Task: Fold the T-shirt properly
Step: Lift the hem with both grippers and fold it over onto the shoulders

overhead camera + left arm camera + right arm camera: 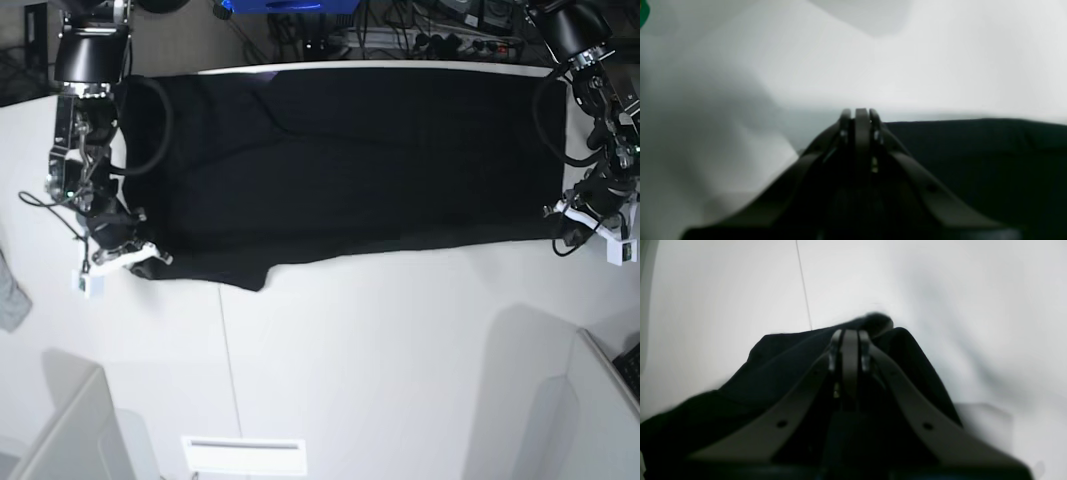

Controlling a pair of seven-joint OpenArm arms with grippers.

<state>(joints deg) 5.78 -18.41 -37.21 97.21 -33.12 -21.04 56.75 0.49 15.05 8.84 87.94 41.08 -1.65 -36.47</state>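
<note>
The black T-shirt (350, 160) lies spread flat across the far half of the white table (380, 340), no print showing. My right gripper (150, 262) is at the shirt's near corner on the base view's left side. In the right wrist view it (850, 335) is shut, with black cloth (780, 353) bunched at its tips. My left gripper (562, 232) is at the opposite near corner. Its wrist view shows it (862, 113) shut right at the edge of the shirt (973, 153), apparently pinching that edge.
A small grey cloth scrap (10, 295) lies at the table's left edge. White partitions stand at the near left (70, 430) and near right (600, 400). A white strip (243, 455) sits at the front edge. Cables (440, 30) crowd the floor behind the table.
</note>
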